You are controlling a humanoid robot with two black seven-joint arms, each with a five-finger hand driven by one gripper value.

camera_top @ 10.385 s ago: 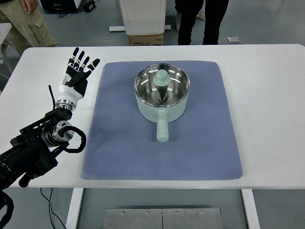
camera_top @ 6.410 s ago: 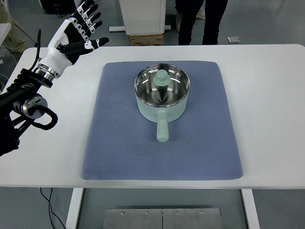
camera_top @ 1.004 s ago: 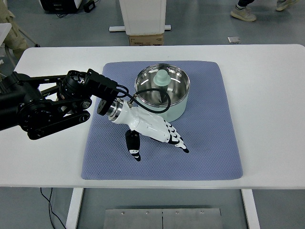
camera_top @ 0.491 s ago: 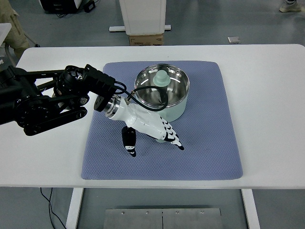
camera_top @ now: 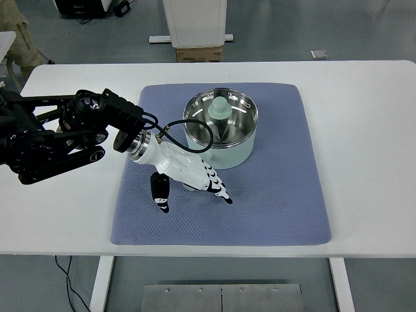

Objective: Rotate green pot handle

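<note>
No writing shows. The pot sits on a blue mat on the white table. The left hand, just below the pot, covers its handle; grip unclear.

The pot stands on the far half of the mat, and it is the one tall obstacle. To its right the mat and the table lie bare out to the edge, so a reach from that side meets nothing. The near strip of mat is free too. On the pot's left and near-left, the left arm and left hand fill the gap; the hand lies over the handle's place, touching the pot's near wall.
</note>
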